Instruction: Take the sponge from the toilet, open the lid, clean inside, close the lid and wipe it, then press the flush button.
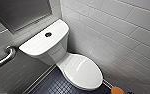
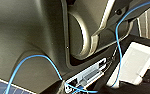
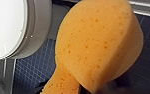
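The white toilet (image 1: 44, 46) stands in a tiled corner, and its oval lid (image 1: 82, 71) is down over the bowl. The dark round flush button (image 1: 48, 34) sits in the middle of the tank top. The orange sponge (image 1: 117, 90) pokes in at the lower right, just off the lid's front end. In the right wrist view the sponge (image 3: 98, 45) looms large and is pinched narrow at one end, where my right gripper (image 3: 88, 88) is shut on it. Beside it is the lid's edge (image 3: 6, 27) above the dark floor. The left wrist view faces my own dark body.
A metal grab bar (image 1: 6, 56) runs along the left wall. White tiled wall (image 1: 121, 32) closes in on the right of the toilet. Dark mosaic floor (image 1: 51, 86) lies in front of the bowl. A blue cable (image 2: 117, 37) and a white box (image 2: 136, 62) hang on my body.
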